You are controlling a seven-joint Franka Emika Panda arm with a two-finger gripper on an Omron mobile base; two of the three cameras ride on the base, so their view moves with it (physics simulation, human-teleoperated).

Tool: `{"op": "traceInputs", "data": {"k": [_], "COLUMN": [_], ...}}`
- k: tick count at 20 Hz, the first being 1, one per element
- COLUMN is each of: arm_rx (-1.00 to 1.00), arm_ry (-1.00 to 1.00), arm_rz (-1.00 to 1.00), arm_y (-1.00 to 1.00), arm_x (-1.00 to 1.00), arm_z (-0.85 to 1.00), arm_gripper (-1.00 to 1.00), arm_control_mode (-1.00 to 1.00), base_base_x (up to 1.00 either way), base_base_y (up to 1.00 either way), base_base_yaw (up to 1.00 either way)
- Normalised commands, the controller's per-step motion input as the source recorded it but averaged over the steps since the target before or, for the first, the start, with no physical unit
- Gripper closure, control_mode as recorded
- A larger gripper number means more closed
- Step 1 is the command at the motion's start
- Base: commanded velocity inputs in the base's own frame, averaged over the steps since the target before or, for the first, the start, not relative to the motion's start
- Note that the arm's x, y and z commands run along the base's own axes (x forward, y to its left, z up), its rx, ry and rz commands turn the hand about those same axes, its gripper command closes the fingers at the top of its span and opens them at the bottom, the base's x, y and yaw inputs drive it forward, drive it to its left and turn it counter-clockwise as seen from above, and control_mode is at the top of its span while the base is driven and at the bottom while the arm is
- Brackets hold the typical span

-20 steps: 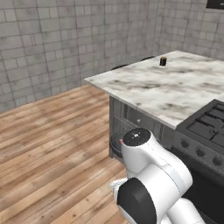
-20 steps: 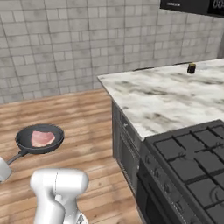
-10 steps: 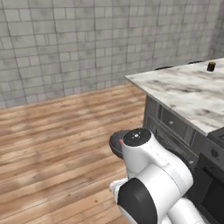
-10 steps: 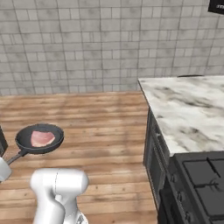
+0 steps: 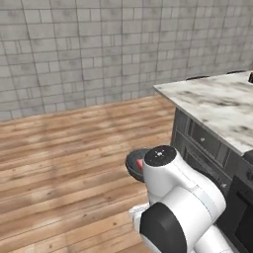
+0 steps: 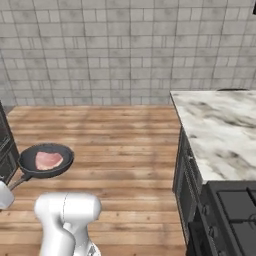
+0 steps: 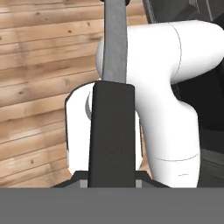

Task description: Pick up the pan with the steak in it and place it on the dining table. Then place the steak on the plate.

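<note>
The black pan (image 6: 30, 170) hangs above the wooden floor at the left of the right base view, level, with the pink steak (image 6: 48, 160) lying flat inside it. Its long handle (image 6: 16, 181) runs down-left to the white hand at the frame's edge. In the left base view a slice of the pan (image 5: 131, 164) and a red bit of steak (image 5: 140, 164) peek out from behind the arm. In the hand view my gripper (image 7: 110, 183) is shut on the pan's handle (image 7: 111, 131), which runs straight up the frame. The dining table and the plate are out of view.
A marble counter (image 6: 220, 130) with a black gas stove (image 6: 240, 205) and dark drawers below stands on the right, also seen as the counter (image 5: 217, 106). A dark cabinet (image 6: 5, 147) sits at the left edge. Wooden floor (image 6: 125, 135) runs to a grey tiled wall (image 6: 125, 50).
The whole picture has shifted: the base has turned, so the counter slid toward the right edge and more floor and wall show. The pan stays held in the same place relative to the arm.
</note>
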Motion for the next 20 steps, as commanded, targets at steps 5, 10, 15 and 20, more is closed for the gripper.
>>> {"op": "traceInputs", "data": {"k": [5,10,15,20], "arm_rx": [0.0,0.0,0.0,0.0], "arm_ry": [0.0,0.0,0.0,0.0], "arm_rz": [0.0,0.0,0.0,0.0], "arm_y": [0.0,0.0,0.0,0.0], "arm_x": [0.0,0.0,0.0,0.0], "arm_z": [0.0,0.0,0.0,0.0], "arm_gripper": [1.0,1.0,1.0,1.0], "arm_control_mode": [1.0,1.0,1.0,1.0], "base_base_x": [-0.14,-0.24,0.08,0.97], "base_base_y": [0.0,-0.02,-0.04,-0.01], "base_base_yaw": [0.46,0.45,0.04,0.0]}}
